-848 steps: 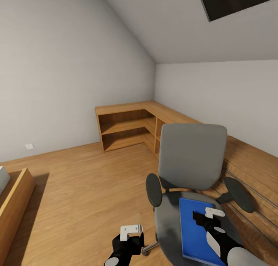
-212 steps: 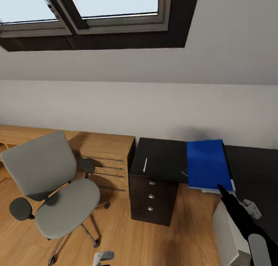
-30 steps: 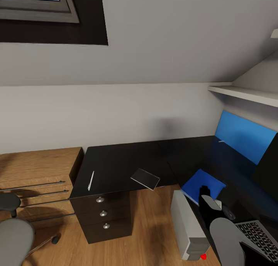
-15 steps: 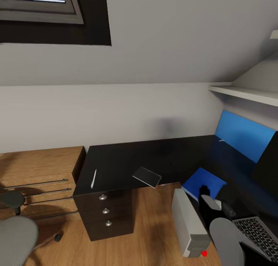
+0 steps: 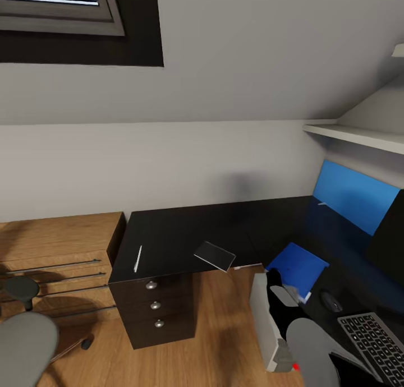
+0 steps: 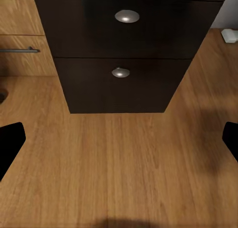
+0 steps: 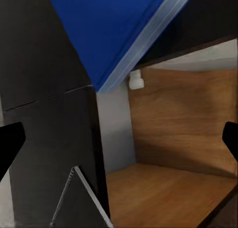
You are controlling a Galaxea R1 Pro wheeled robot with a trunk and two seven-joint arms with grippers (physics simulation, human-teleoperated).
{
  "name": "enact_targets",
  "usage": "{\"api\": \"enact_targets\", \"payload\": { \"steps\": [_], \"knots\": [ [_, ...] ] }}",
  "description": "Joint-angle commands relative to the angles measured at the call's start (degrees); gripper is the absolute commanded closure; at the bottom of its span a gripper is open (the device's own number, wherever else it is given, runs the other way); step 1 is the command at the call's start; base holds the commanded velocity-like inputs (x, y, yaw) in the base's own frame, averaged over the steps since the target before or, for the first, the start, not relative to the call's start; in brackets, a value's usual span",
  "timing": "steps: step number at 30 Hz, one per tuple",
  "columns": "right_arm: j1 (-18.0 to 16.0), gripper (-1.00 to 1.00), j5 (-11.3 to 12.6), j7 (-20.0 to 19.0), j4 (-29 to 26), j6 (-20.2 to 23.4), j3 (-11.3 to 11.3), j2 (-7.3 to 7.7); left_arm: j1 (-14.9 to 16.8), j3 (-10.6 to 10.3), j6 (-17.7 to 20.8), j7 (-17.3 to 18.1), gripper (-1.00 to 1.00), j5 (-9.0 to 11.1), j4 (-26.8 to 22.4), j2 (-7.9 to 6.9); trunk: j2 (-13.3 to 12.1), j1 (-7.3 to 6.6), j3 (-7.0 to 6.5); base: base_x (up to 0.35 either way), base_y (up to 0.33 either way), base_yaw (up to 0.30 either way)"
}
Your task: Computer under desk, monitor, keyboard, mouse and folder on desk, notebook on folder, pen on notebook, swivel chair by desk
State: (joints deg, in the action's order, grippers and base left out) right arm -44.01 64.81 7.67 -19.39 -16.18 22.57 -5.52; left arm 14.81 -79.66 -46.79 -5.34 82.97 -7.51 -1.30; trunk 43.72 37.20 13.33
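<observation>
Desk (image 5: 185, 238) under grey sloped wall (image 5: 235, 56)

Grey walls (image 5: 168, 157) meet a sloped ceiling (image 5: 252, 45) holding a dark-framed skylight (image 5: 62, 28). Light wood plank floor (image 5: 219, 331) runs below. A low wooden cabinet (image 5: 56, 247) stands against the wall, and a white shelf (image 5: 353, 136) juts out at right.

Right pincer (image 5: 279, 289) now drawn back off the folder (image 5: 296, 265), left flat on the desk (image 5: 179, 241).
</observation>
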Motion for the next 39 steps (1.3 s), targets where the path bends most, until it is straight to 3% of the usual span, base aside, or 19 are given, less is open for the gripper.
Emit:
{"api": "enact_targets", "payload": {
  "steps": [1,8,15,18,21,26,31,39],
  "knots": [
    [0.0,-1.0,0.5,-0.1,0.1,-0.3,-0.5,-0.16,0.0,-0.5,-0.1,-0.6,-1.0,0.1,-0.2,-0.07,0.1,0.01,0.08,0.0,0.0,0.0],
    [0.0,-1.0,0.5,-5.2,2.3,-0.3,-2.0,-1.39,0.0,0.5,-0.2,-0.7,-1.0,0.2,-0.2,-0.11,0.1,0.01,0.08,0.0,0.0,0.022],
    [0.0,-1.0,0.5,-6.2,4.1,-0.2,-2.3,-1.58,0.0,5.9,-0.1,-0.7,-1.0,1.5,-0.2,-0.08,0.1,0.01,0.08,0.0,0.0,0.213],
    [0.0,-1.0,0.5,-6.2,4.2,-0.2,-2.3,-1.59,0.0,9.3,0.0,-0.7,-1.0,1.6,-0.2,-0.04,0.1,0.01,0.08,0.0,0.0,0.239],
    [0.0,-1.0,0.5,-6.2,4.2,-0.2,-2.3,-1.59,0.0,10.7,0.1,-0.7,-1.0,1.7,-0.2,-0.03,1.3,0.67,0.62,0.0,0.0,0.242],
    [0.0,-1.0,0.5,-6.2,4.2,-0.2,-2.2,-1.6,0.0,11.3,0.6,-0.6,-1.0,1.7,-0.2,0.01,3.3,1.77,1.52,0.0,0.0,0.244],
    [0.0,-1.0,0.5,-6.3,4.2,-0.2,-2.1,-1.6,0.0,11.4,5.2,-0.6,-1.0,1.5,-0.3,0.24,5.3,2.87,2.42,0.0,0.0,0.129],
    [0.0,-1.0,0.5,-6.5,4.2,-0.1,-2.1,-1.52,0.0,11.4,5.9,-0.6,-1.0,1.3,-0.3,0.96,8.5,4.62,3.85,0.0,0.0,0.009]
  ]
}}
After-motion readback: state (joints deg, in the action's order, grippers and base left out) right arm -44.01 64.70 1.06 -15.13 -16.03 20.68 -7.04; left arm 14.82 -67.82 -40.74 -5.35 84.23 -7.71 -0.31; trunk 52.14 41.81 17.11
